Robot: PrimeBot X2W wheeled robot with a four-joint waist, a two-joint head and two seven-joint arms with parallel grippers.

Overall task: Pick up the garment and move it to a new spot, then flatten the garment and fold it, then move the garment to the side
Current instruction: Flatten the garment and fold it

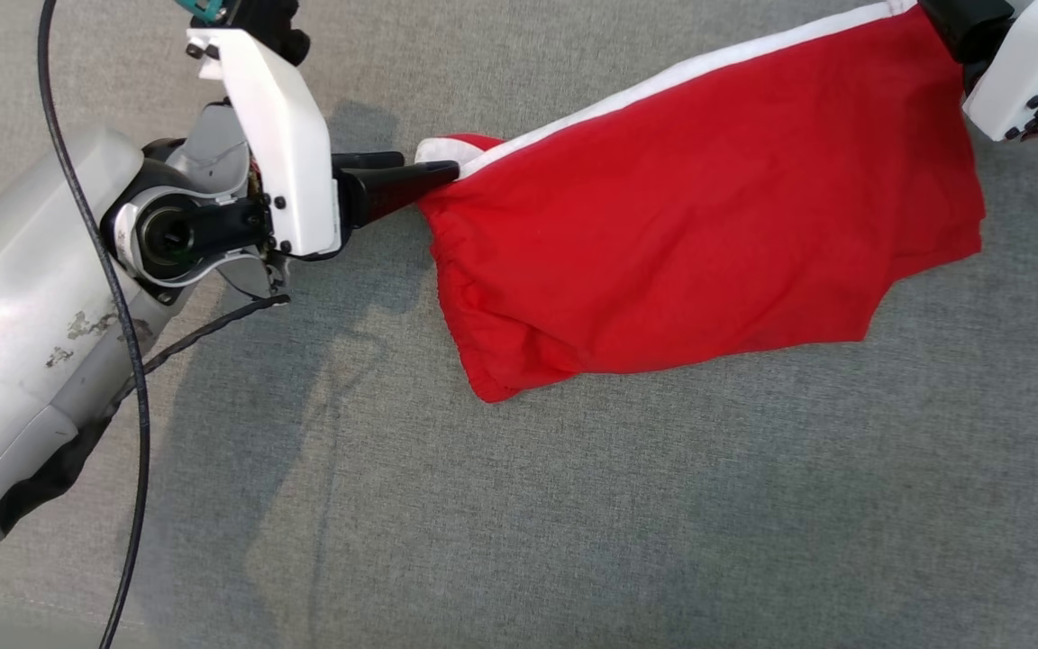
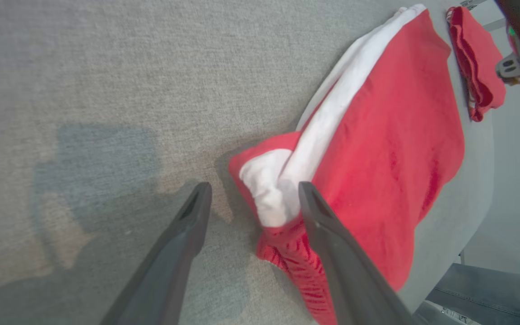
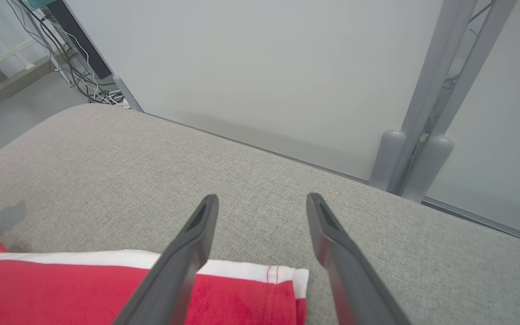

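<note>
Where garment nears right gripper — its corner's cropped.

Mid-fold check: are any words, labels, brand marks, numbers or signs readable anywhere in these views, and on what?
None readable.
The red garment shows only a plain white stripe, with no tag or print in sight.
The grey shell of the left arm carries scuff marks, not letters.
The folded red cloth further along the surface shows no lettering.

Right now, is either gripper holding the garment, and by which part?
Nothing is held. Jaws of the left gripper stand open at one corner of the garment; those of the right gripper at its opposite end.
</note>
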